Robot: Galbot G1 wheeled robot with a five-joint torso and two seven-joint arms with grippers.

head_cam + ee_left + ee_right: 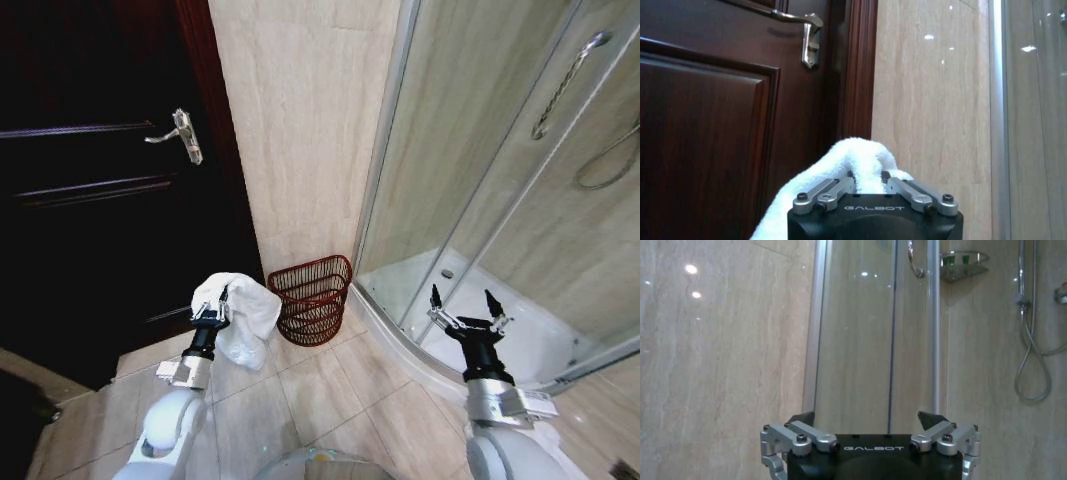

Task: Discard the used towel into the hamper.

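The left gripper (224,303) is clenched on a white towel (245,318), held up off the tiled floor (300,395). The towel drapes over and down past the fingers, its long axis hanging roughly vertical, with a rounded fold at the top and the loose end drooping toward the floor. In the left wrist view the towel (857,165) bulges up between the closed fingers (830,192), and its lower part is hidden behind the gripper body.

The wire hamper (312,298) stands upright just to the right of that gripper, mouth up, flat back against the beige tiled wall (300,120). Its near left edge is covered by the towel.

The right gripper (466,306) waits well to the right, jaws spread and holding nothing, before the curved glass shower enclosure (470,150). A dark wooden door (100,180) with a lever handle (180,133) stands beyond the left gripper.
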